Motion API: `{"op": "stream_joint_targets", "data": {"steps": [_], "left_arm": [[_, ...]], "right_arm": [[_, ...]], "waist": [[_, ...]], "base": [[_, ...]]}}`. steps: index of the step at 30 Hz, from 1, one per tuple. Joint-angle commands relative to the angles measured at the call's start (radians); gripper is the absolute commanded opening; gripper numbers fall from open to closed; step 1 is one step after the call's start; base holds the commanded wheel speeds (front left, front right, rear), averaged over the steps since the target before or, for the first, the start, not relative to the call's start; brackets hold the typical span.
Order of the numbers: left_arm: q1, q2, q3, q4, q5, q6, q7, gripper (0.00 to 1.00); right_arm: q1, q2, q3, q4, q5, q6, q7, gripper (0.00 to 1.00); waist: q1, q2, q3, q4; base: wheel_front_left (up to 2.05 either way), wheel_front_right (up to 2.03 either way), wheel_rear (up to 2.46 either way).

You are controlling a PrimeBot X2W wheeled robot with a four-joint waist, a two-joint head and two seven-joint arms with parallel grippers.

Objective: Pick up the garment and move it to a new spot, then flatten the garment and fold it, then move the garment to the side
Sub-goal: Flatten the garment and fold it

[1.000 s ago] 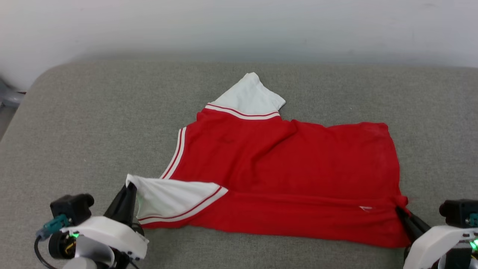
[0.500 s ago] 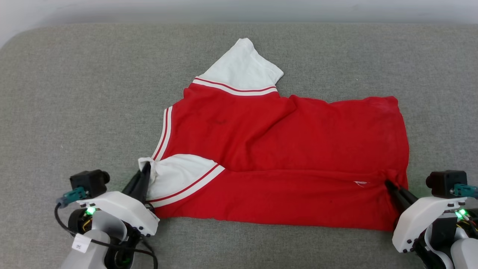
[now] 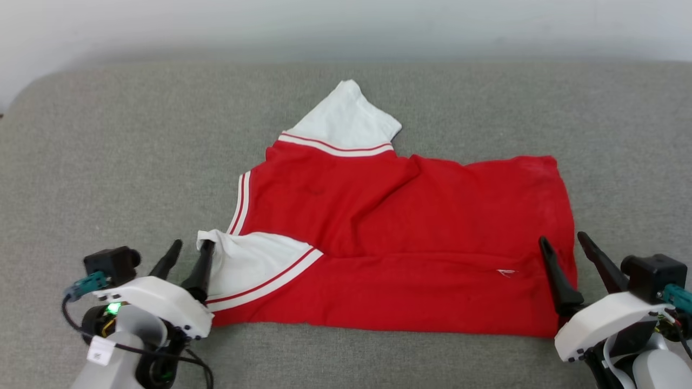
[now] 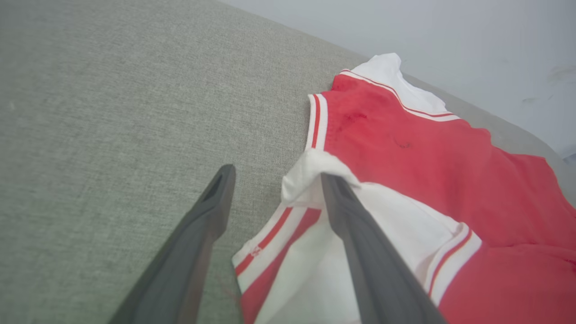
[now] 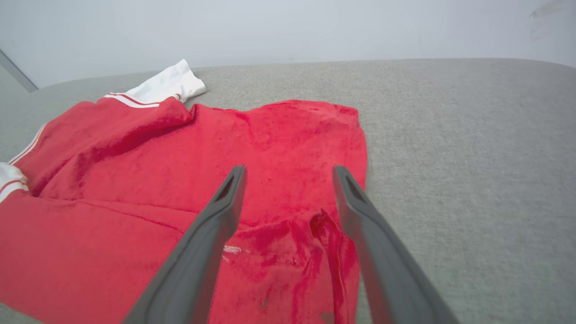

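Head view: the garment [image 3: 400, 237] lies in the middle of the cushion [image 3: 108, 162], and I judge it soft, light and bound to sag. Left wrist view: my left pincer [image 4: 275, 173], spread, straddles the sleeve cuff [image 4: 303, 173]. Right wrist view: my right pincer [image 5: 289, 168] is spread above the hem corner [image 5: 330, 238]; I'd pinch there.

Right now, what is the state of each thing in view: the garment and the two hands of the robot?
garment: lying on the grey surface, partly folded, wrinkled, held by no hand.
left hand: open, one finger over the garment's near white corner.
right hand: open, fingers astride the garment's red edge, gripping nothing.
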Motion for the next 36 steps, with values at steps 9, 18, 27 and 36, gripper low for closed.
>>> {"op": "stream_joint_targets", "data": {"steps": [9, 18, 27, 36], "left_arm": [[0.083, 0.118, 0.012, -0.152, -0.010, 0.084, 0.162, 1.00], [0.147, 0.268, 0.004, -0.387, -0.116, 0.152, 0.552, 1.00], [0.173, 0.331, 0.014, -0.442, -0.241, 0.233, 0.809, 1.00], [0.162, 0.269, -0.041, -0.346, -0.278, 0.211, 0.866, 1.00]], "right_arm": [[0.094, 0.056, -0.038, -0.097, -0.046, -0.001, -0.021, 1.00], [0.151, 0.095, -0.061, -0.212, -0.068, -0.001, 0.012, 1.00], [0.128, 0.119, -0.059, -0.258, -0.072, -0.001, 0.033, 1.00], [0.114, 0.129, -0.081, -0.245, -0.058, -0.001, 0.047, 1.00]], "waist": [[-0.0001, 0.0000, -0.114, -0.035], [-0.0001, 0.0000, -0.113, -0.072], [-0.0001, 0.0000, -0.030, -0.122], [-0.0001, 0.0000, 0.020, -0.145]], "base": [[0.00, 0.00, 0.00], [0.00, 0.00, 0.00], [0.00, 0.00, 0.00], [0.00, 0.00, 0.00]]}}
